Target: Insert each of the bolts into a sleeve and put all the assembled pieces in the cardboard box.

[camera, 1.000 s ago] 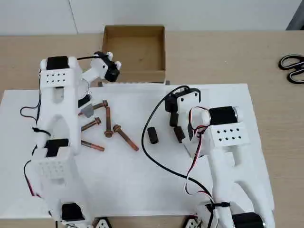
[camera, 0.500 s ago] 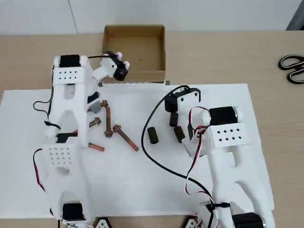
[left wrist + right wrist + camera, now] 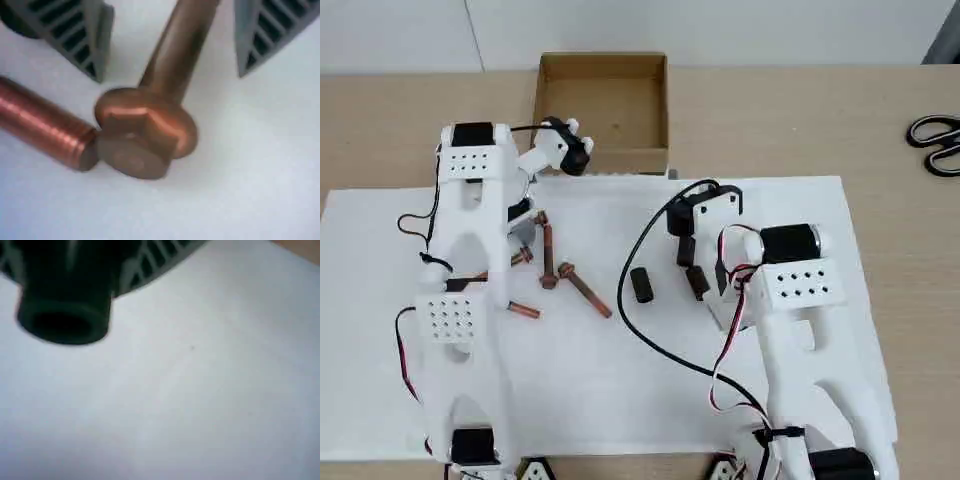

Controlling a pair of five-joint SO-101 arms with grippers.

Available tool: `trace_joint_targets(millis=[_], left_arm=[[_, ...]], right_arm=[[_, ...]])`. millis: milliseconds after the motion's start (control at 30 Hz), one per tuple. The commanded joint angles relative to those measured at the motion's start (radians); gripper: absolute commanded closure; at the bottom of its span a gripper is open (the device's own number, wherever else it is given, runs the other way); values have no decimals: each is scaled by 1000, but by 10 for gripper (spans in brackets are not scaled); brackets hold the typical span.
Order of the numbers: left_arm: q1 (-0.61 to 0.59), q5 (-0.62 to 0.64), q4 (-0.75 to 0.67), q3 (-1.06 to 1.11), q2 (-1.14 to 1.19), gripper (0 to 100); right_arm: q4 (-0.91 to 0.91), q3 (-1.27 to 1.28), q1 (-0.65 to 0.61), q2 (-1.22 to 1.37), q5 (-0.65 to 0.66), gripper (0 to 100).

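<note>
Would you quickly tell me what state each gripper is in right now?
Left gripper: open, straddling a copper bolt.
Right gripper: closed on a black sleeve.

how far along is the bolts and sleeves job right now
Done: nothing yet; the cardboard box looks empty. In hand: the left gripper is open astride a bolt, and the right gripper holds a sleeve. Left: the other bolts and loose sleeves lie on the white sheet, all to be assembled and boxed.
</note>
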Motion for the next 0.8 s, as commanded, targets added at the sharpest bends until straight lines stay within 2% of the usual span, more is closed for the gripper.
trace_joint_targets(millis=[0,333,633,767], left_arm=[[5,5,-18,-99,5,840],[28,5,41,-232,95,840],[48,5,41,-248,135,844],[55,5,31,-249,184,921]], right_arm=[[-13,-6,7,-25,12,991],[-19,9,5,-25,12,991],[-21,9,4,-25,12,991],[-21,9,4,-25,14,991]])
